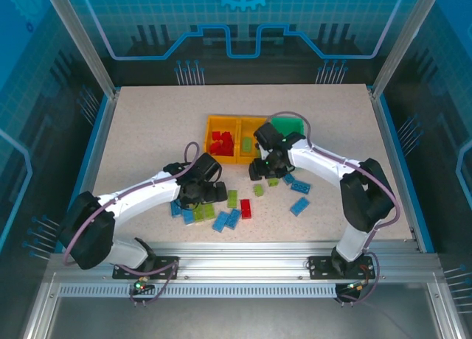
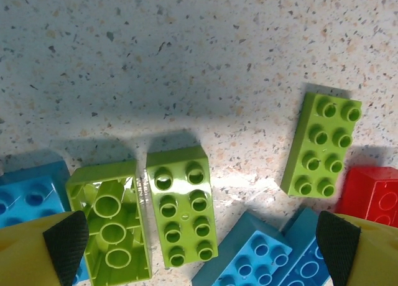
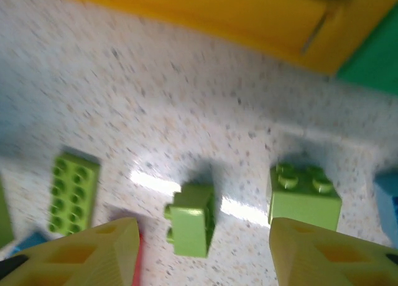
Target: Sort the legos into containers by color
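The containers stand in a row at the back: an orange bin point(image 1: 212, 122) with red legos point(image 1: 221, 142), a second orange bin point(image 1: 254, 121) and a green bin point(image 1: 289, 124). My left gripper point(image 2: 202, 245) point(image 1: 199, 200) hangs wide open over two light green legos, one studs up point(image 2: 182, 205) and one upside down point(image 2: 111, 221). Blue legos point(image 2: 249, 252) lie beside them. My right gripper point(image 3: 202, 239) point(image 1: 264, 173) is open just in front of the bins. A small green lego point(image 3: 191, 221) lies on its side between its fingers, touching neither.
Loose legos lie across the table's middle: a green one point(image 1: 232, 199), a red one point(image 1: 245, 208) and blue ones point(image 1: 299, 205). A square green lego point(image 3: 303, 196) sits by my right finger point(image 3: 323, 255). The orange bin wall point(image 3: 217, 12) is close ahead.
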Robot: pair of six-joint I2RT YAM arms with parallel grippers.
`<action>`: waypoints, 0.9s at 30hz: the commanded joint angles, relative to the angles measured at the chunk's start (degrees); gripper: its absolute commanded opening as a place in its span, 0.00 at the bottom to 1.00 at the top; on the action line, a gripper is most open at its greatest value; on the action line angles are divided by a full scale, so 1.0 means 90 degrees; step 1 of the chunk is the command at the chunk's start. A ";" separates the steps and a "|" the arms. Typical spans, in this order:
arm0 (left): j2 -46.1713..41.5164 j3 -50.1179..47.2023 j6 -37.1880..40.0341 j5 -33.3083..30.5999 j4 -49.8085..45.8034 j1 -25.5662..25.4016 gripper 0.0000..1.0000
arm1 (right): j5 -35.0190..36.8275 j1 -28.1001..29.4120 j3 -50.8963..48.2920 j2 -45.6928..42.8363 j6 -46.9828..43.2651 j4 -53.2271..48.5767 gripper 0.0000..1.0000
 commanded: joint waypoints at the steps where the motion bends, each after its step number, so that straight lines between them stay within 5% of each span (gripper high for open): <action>1: 0.0068 0.0133 -0.0184 -0.0138 -0.0016 -0.0050 0.99 | 0.0248 0.0282 -0.0162 -0.0140 -0.0156 -0.0012 0.58; 15: -0.0088 -0.0056 -0.0247 -0.0288 -0.0034 -0.0053 0.99 | 0.0619 0.0618 0.0301 0.0926 -0.0358 -0.0250 0.42; 21: -0.0078 -0.0043 -0.0244 -0.0297 0.0001 -0.0046 0.99 | 0.0669 0.0646 0.0513 0.0914 -0.0302 -0.0351 0.24; 27: -0.0069 -0.0077 -0.0234 -0.0317 0.0025 -0.0045 0.99 | 0.0854 0.0628 0.0704 0.0915 -0.0454 -0.0556 0.23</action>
